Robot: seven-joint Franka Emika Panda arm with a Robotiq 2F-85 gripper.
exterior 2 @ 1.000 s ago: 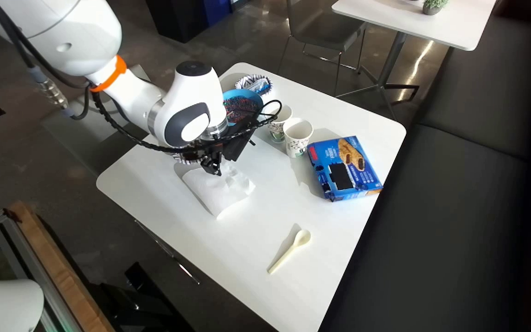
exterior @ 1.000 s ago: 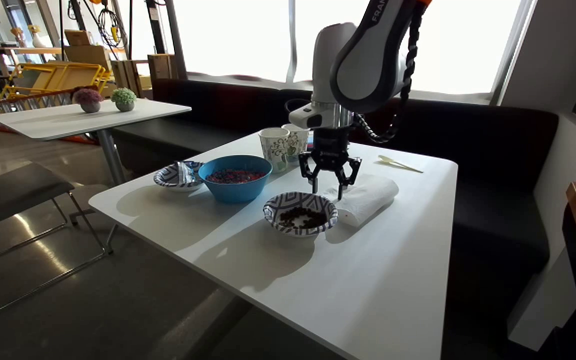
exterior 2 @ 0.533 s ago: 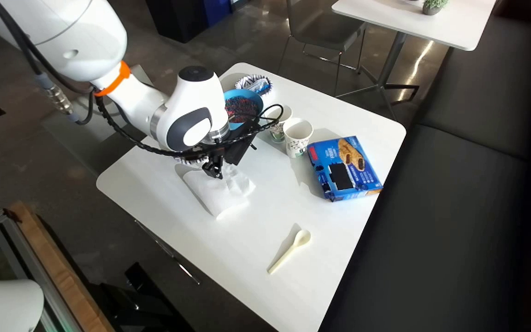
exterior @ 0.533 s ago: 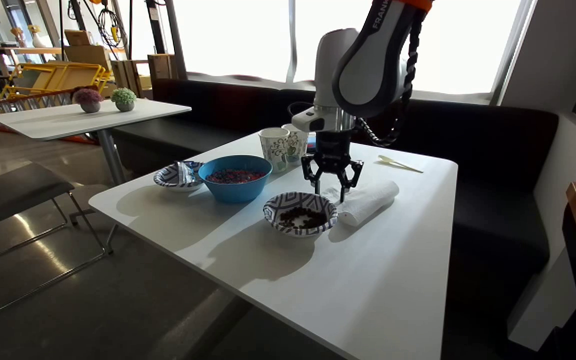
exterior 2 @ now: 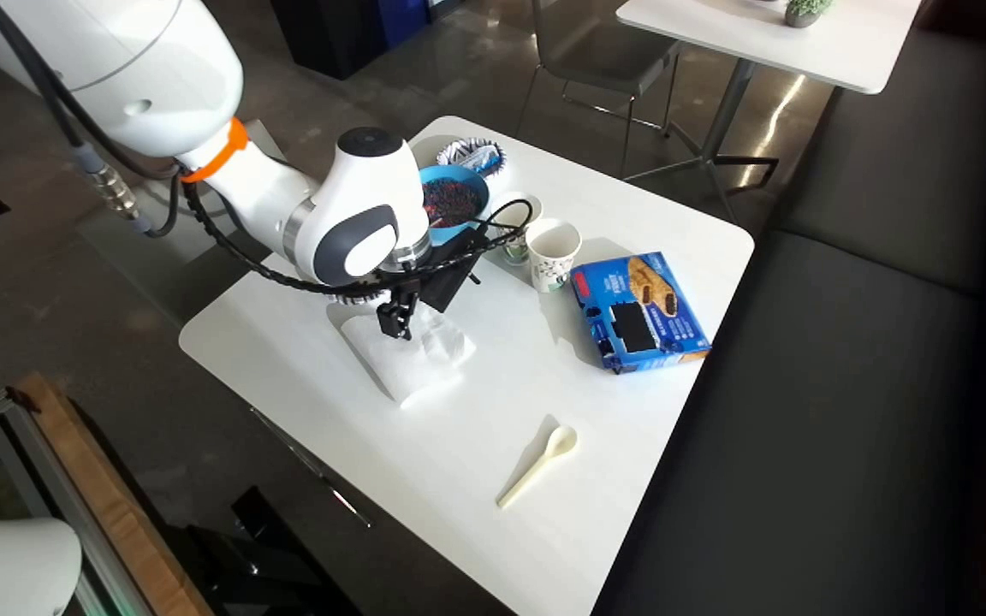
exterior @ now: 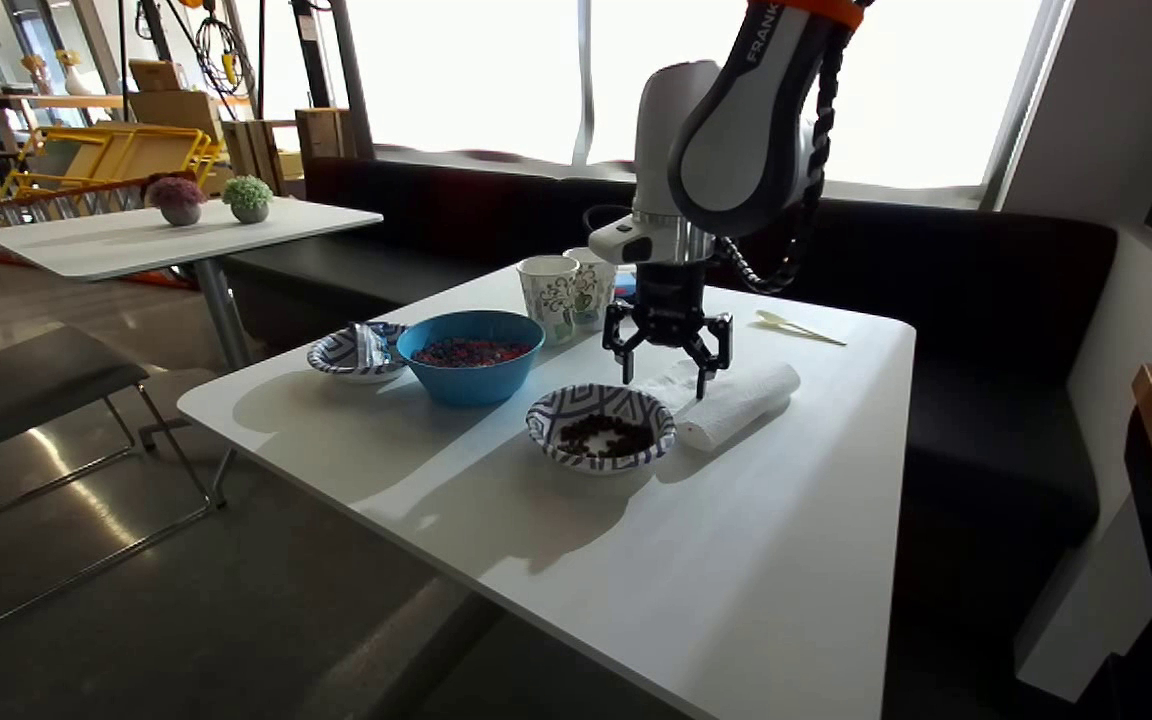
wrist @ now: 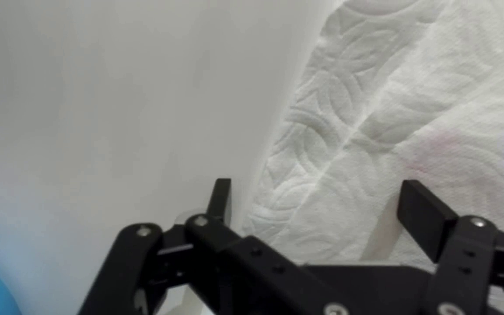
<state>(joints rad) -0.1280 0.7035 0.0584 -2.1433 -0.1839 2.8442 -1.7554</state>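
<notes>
Tool (exterior: 665,383) spread wide, nothing gripped, hanging at the white paper towel (exterior: 736,405). Wrist view: one finger (wrist: 219,199) past the towel's edge over bare bench (wrist: 125,109), the other over the towel, so probably set wide to straddle that edge; can't tell if it touches. Towel lies folded beside the patterned bowl (exterior: 591,400) of dark bits (exterior: 636,435), well in from the bench edge along the booth seat (exterior 2: 861,385). That bowl and the blue bowl (exterior: 471,388) stand upright, presumably to keep loose bits contained. Blue box (exterior 2: 668,329) lies flat, printed face up, one corner at the seat-side edge; lettering too small to read. Arm (exterior: 741,140) reads FRANK, rest not visible. Paper cups (exterior 2: 553,261): leafy print, no legible text.
</notes>
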